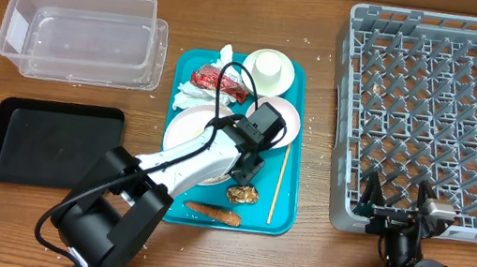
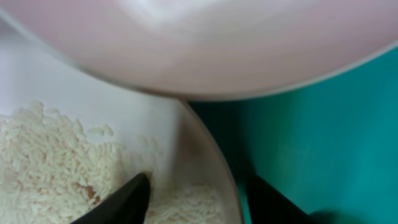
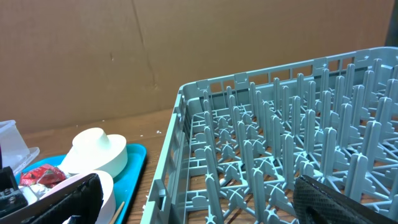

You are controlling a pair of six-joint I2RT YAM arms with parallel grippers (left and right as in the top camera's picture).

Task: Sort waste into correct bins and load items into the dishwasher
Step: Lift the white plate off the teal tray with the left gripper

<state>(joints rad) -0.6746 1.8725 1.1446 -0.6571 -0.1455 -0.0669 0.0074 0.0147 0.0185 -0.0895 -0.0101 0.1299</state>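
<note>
Desk: brown wood, teal tray at its centre
Left jaws: partly apart, astride the rim of the large plate; one finger on the rice, the other over the teal tray, rim not yet pinched
Beside them: small bowl just past the plate's rim
Further out on the tray: red wrapper, napkins, brown food bit, carrot stick
Right jaws: wide, empty, at the near edge of the grey rack
Bins: clear tub and black tray, left of the teal tray

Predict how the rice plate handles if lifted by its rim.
Probably stiff: the plate looks like glossy hard ware. Likely slippery in the left gripper, which straddles only its thin rim. Loose rice could spill if it tilts.
</note>
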